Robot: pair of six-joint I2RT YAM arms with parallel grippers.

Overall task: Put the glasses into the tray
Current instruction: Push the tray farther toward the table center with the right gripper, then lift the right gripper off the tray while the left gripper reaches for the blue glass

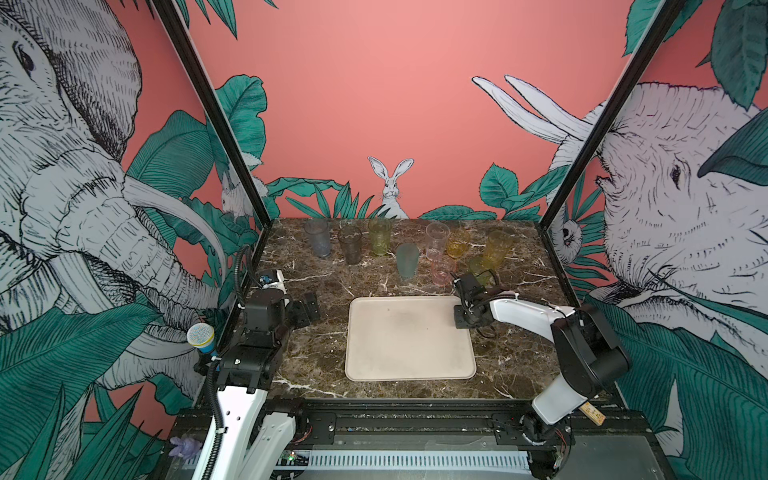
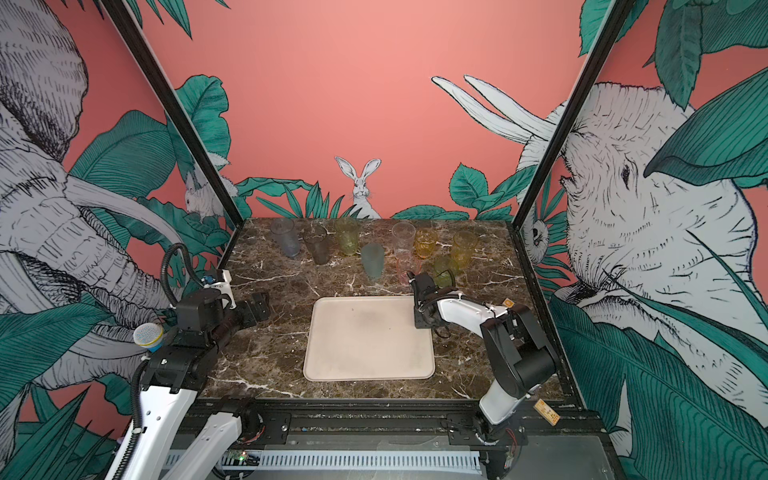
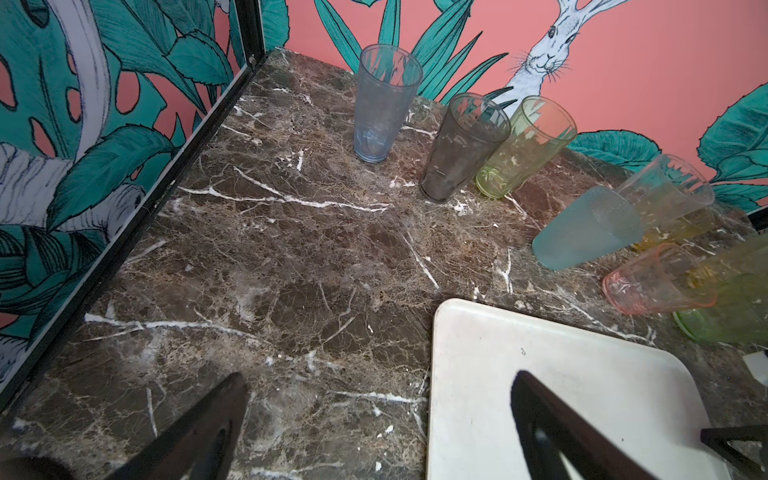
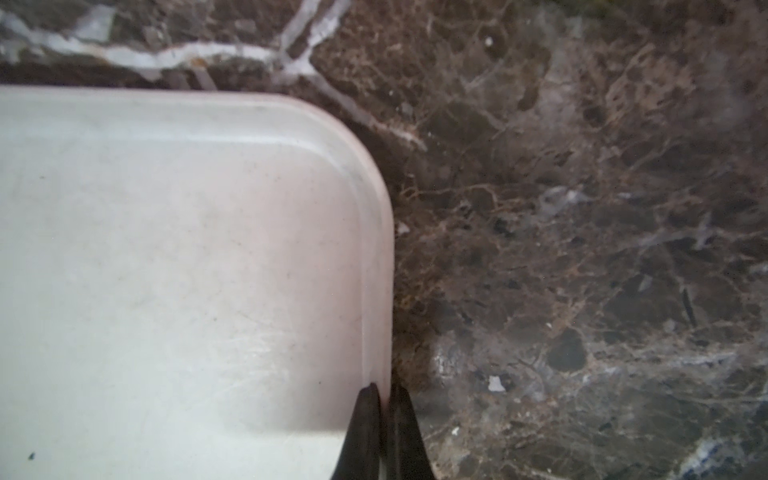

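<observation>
**Right gripper** (image 4: 384,392): jaws closed to a sliver, pinching the rim of the tray (image 4: 166,249) at its far right corner. One finger inside the rim, the other outside, over the marble table (image 4: 582,249). Pointing straight down in both top views (image 1: 462,324).

**Left gripper** (image 3: 374,419): spread fully wide, holding nothing, touching nothing. Hanging above the table to the left of the tray (image 1: 309,309).

**Tray** (image 1: 409,361): cream, lying flat at the middle of the table, towards the near side.

**Glasses**: nine, all upright on the table beyond the tray's far edge, none inside it.
- Far row, left to right: grey tumbler (image 1: 318,237), smoky tumbler (image 1: 350,245), tall green tumbler (image 1: 379,236), clear tumbler (image 1: 437,240), amber tumbler (image 1: 458,243), yellow tumbler (image 1: 498,247).
- Nearer the tray: teal tumbler (image 1: 407,259), pink tumbler (image 1: 442,270), short green tumbler (image 1: 478,268).

**Writing**: tan tag (image 1: 592,413) at the right arm's base, print too small to read.

**Views**:
- All nine glasses and both arms countable only in the top views.
- Left wrist view: left part of the far row, plus the teal and pink tumblers; the rest overlapped at the picture's edge.
- Right wrist view: only the tray corner, the marble and the pinch on the rim, which is hidden behind the wrist in the top views.
- Microphone (image 1: 200,336) beside the left arm seen only from above.
</observation>
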